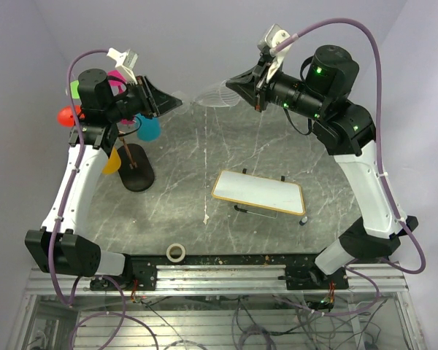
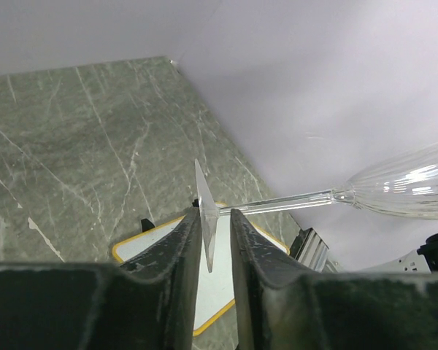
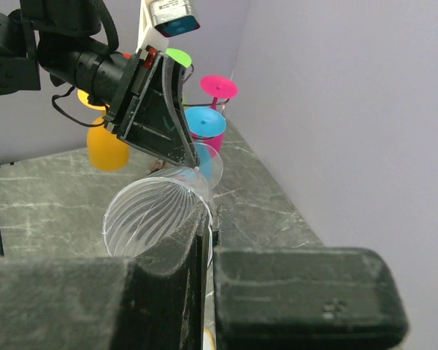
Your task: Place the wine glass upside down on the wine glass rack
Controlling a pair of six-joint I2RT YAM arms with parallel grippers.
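This is a robotics lab test cell rather than a home. Plain white walls (image 1: pixel 204 44) box in a grey marble-patterned tabletop (image 1: pixel 204 146), and two arms bolt to an aluminium rail (image 1: pixel 219 281) with loose cables (image 1: pixel 241 321) hanging below.

A grey-green marble-patterned surface (image 1: pixel 204 153) with pale veins carries a white rectangular board with a yellow-orange rim (image 1: pixel 258 192), lying flat right of centre on small black feet. A small roll of pale tape (image 1: pixel 176 252) sits at the near edge, beside a black metal rail (image 1: pixel 219 261). Plain light-grey walls (image 1: pixel 204 44) close the far side.
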